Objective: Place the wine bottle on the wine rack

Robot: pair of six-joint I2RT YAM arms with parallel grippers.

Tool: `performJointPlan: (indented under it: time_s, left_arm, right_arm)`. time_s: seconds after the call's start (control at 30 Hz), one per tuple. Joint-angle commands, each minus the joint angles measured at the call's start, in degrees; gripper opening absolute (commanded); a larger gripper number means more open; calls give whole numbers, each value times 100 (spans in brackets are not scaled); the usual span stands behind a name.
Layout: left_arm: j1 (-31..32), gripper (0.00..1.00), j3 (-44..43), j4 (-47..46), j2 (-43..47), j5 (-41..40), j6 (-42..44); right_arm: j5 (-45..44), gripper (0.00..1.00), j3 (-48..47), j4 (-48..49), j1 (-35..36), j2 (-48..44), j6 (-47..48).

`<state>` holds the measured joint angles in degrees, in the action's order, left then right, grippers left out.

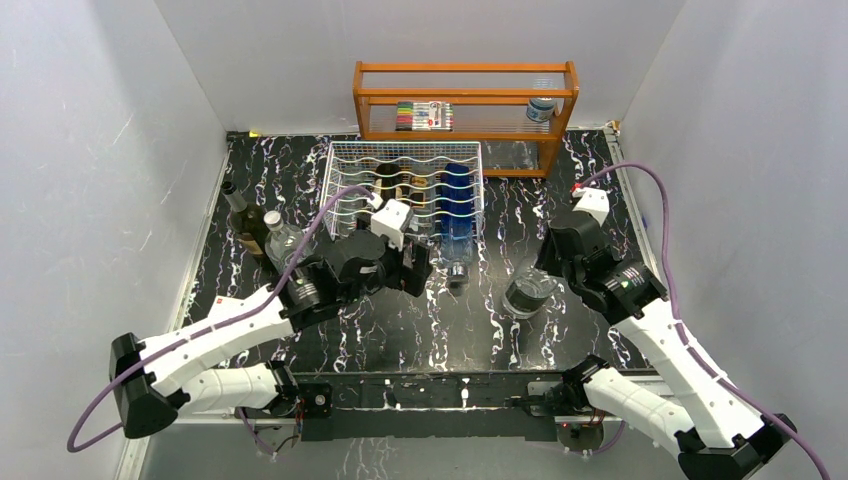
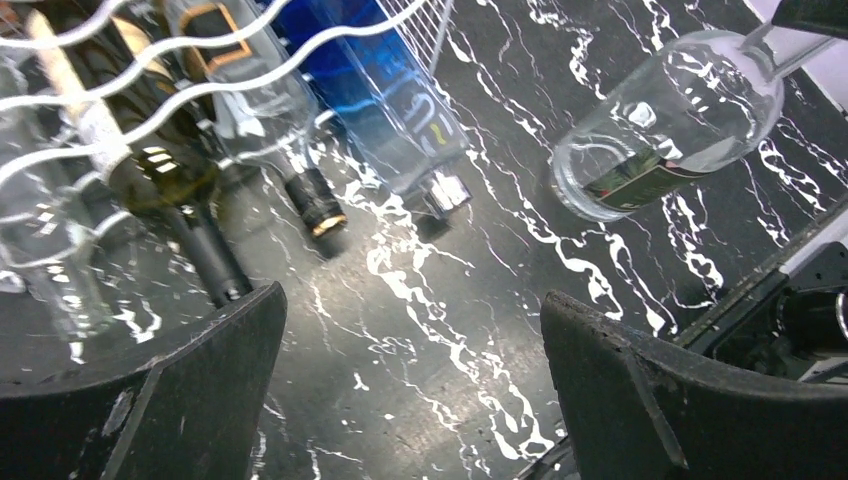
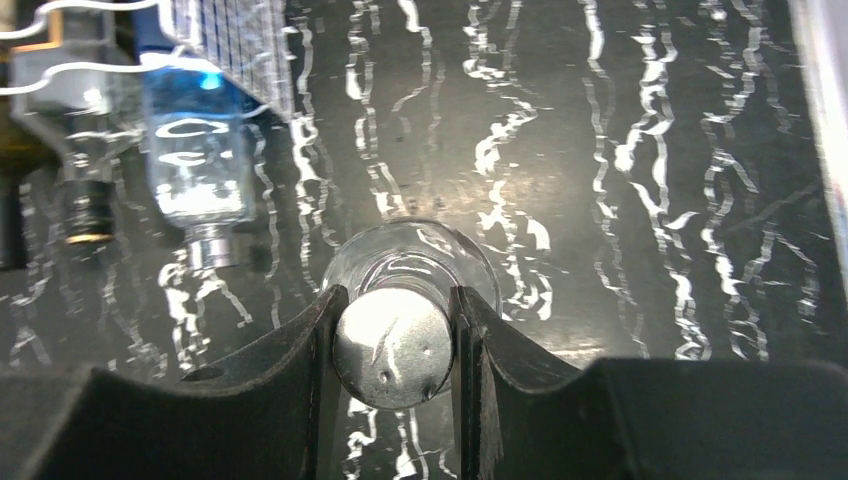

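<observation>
White walls close in a black marbled table (image 1: 520, 200). At its far edge, twelve o'clock, stands an orange shelf (image 1: 465, 68). Just in front of that is the rack (image 1: 345, 175), already part loaded. A blue bottle (image 1: 458, 200) lies at its three o'clock side with the neck poking out toward six, and a dark and a clear one lie alongside. Two spare bottles (image 1: 243, 222) stand at the rack's nine o'clock.

The bottle (image 1: 525, 295) I am after is clear with a green label. It looks to stand on the table at the rack's four o'clock, well apart from it. My right gripper (image 3: 397, 300) is pinched narrow around its silver cap from above, so I judge the grasp made. My left gripper (image 2: 410, 305) hangs spread wide and empty at the rack's six o'clock, just before the necks.

What remains, as I read it: lift, tip the bottle flat, carry it toward eleven o'clock and slide it into a free cradle.
</observation>
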<state>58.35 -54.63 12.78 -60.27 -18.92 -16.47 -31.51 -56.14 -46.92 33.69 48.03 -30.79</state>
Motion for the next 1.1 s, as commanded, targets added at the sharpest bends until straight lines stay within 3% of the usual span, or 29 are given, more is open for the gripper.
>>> performJointPlan:
  time_s: [0.0, 0.3, 0.53, 0.9, 1.07]
  left_arm:
    - [-15, 98, 228, -385, -257, 455, -707]
    - [-62, 98, 682, -951, -1113, 1346, -1324]
    - [-376, 98, 908, -897, -1134, 1544, -1426]
    - [-1174, 98, 1255, -978, -879, 2000, -1834]
    - [-1220, 98, 1474, -923, -879, 1809, -2133]
  right_arm:
    - [1231, 9, -178, 912, 1, -77, -447]
    - [2129, 7, 574, 1742, -1, -199, -1021]
    - [2581, 5, 1903, 2301, -1, -1170, -1380]
    - [3922, 5, 2246, 2518, 7, -999, -758]
    - [4408, 5, 2680, 3008, -1, -1057, -421]
